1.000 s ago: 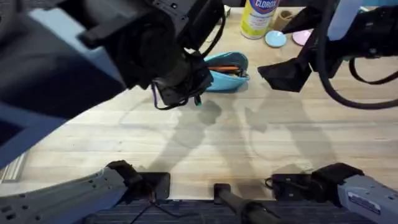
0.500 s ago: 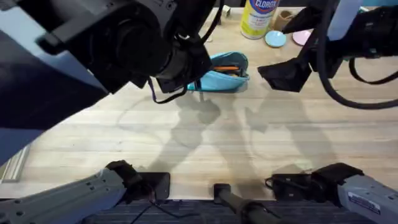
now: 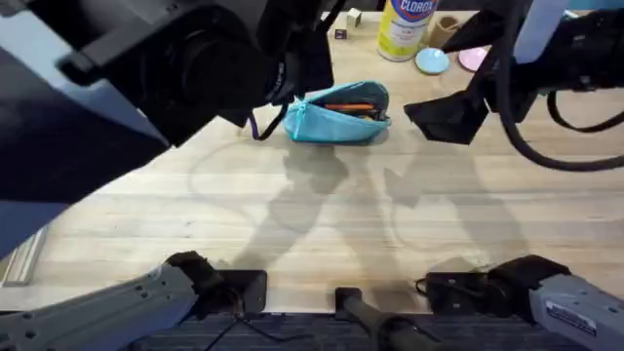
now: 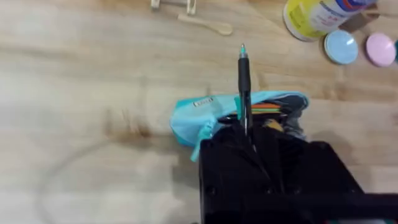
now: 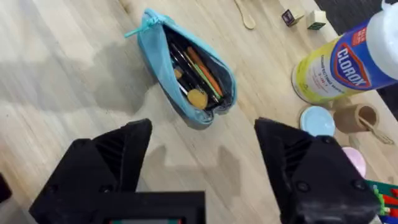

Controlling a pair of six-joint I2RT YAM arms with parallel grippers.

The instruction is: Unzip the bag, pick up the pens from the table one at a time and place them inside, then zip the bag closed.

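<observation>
The left arm is looming large and dark across the upper left of the overhead view, reaching toward the far middle of the table [image 3: 322,224]. In its wrist view, the left gripper [image 4: 249,134] is pinching a black pen [image 4: 244,87] between closed fingers, the pen sticking straight out with its teal tip away from the gripper, directly above the bag [image 4: 214,115]. The turquoise bag [image 3: 336,114] is lying on the wood just right of the left arm, unzipped and gaping, with an orange stick and other items showing inside [image 5: 186,74]. To its right, the right gripper [image 5: 199,155] is hovering over bare table near the bag, its two black fingers spread wide and holding nothing. Beyond the bag, a yellow Clorox container [image 3: 405,27] is standing beside small round blue [image 3: 431,60] and pink lids [image 3: 473,58].
</observation>
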